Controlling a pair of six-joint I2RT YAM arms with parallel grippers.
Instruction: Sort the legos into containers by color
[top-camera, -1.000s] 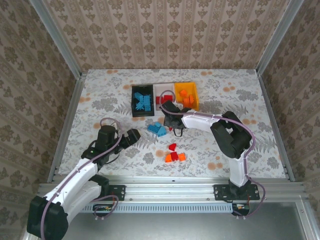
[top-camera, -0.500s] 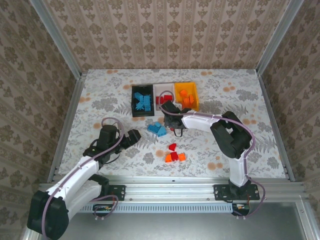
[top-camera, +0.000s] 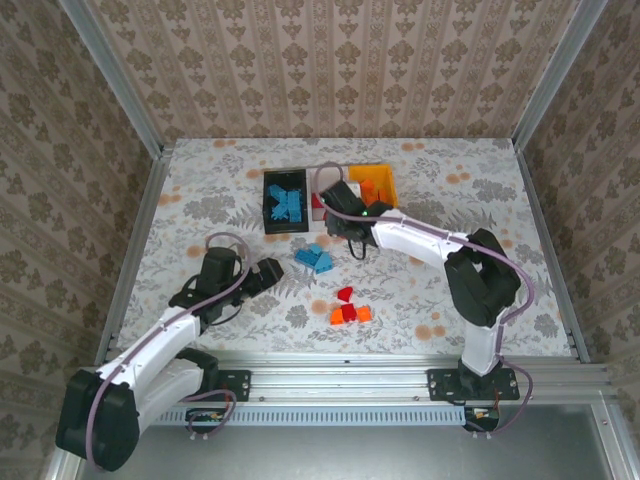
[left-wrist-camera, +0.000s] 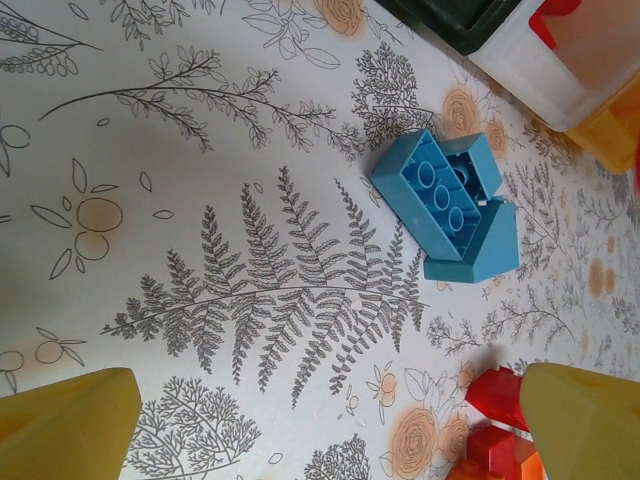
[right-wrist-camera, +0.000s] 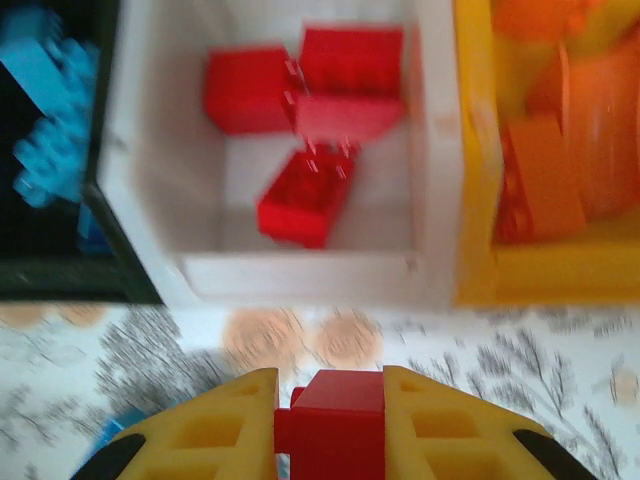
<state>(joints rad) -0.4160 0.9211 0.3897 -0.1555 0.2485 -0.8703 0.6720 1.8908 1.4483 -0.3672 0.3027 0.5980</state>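
– Right gripper (right-wrist-camera: 330, 395) is now sitting farther back, nearing the white bin (right-wrist-camera: 300, 268)?
– Yes, it's pinching a red brick (right-wrist-camera: 338, 425) just near-side of it, long axis unclear. Left gripper (left-wrist-camera: 325, 390) is hanging wide open.

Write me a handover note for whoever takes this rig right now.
Right gripper: shut on a red brick, hovering at the near side of the white bin.
Left gripper: open, empty, above the table near three loose blue bricks.
Done: sorted blue bricks in the black bin, red ones in the white bin, orange ones in the yellow bin.
Left: drop the held brick in the white bin, then sort the loose blue bricks and the red and orange cluster.
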